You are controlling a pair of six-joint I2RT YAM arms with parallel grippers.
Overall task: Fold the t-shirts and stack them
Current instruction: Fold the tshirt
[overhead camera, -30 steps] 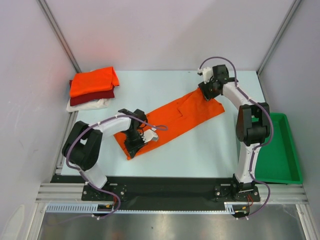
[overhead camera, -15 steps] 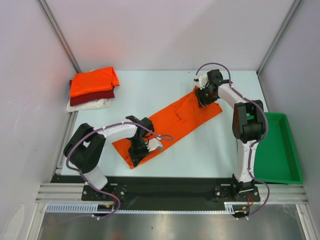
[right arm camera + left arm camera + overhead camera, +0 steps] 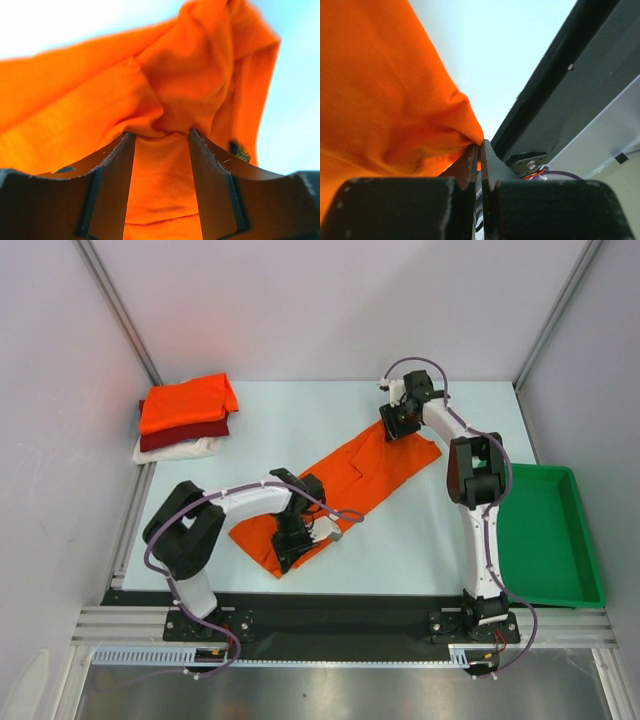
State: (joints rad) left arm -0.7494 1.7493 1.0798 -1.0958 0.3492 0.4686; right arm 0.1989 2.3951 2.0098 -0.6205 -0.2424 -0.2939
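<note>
Clamping orange t-shirt — left jaws only, clear only wrist-side

A robotics lab test cell, not a home or shop: a pale bare worktop is boxed in by plain white panels held in aluminium posts. Along the near edge a black base plate sits on an aluminium rail, with a slotted cable duct in front. Bolted there side by side are the left arm and the right arm, with exposed purple cables looping over them. A green plastic tray sits at the right
</note>
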